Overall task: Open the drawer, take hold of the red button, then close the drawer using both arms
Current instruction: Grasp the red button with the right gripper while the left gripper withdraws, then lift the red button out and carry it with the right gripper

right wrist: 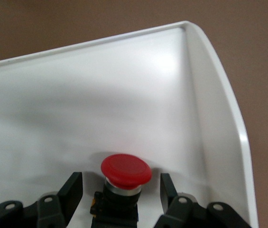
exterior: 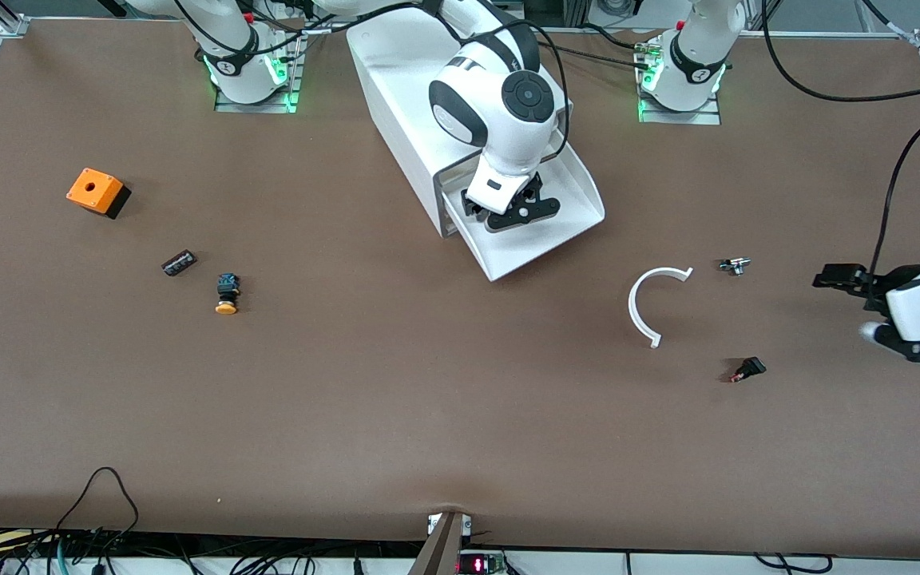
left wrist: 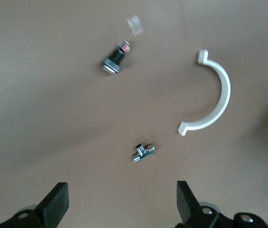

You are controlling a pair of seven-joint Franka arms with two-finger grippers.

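Note:
The drawer [exterior: 568,231] stands pulled out of the white cabinet [exterior: 396,88], toward the front camera. Inside the drawer [right wrist: 219,95] lies the button [right wrist: 125,170], with a red mushroom cap and a dark body. My right gripper [exterior: 517,209] is down in the drawer. In the right wrist view the right gripper [right wrist: 120,186] is open, one finger on each side of the button's body and a small gap at each. In the front view the arm hides the button. My left gripper [exterior: 859,307] hangs open over the table at the left arm's end, and the left gripper [left wrist: 123,190] holds nothing.
A white arc [exterior: 648,303], a metal fitting [exterior: 735,266] and a small black-red part [exterior: 747,370] lie toward the left arm's end. An orange box with a hole [exterior: 95,191], a small black part [exterior: 179,262] and a yellow-capped button [exterior: 227,294] lie toward the right arm's end.

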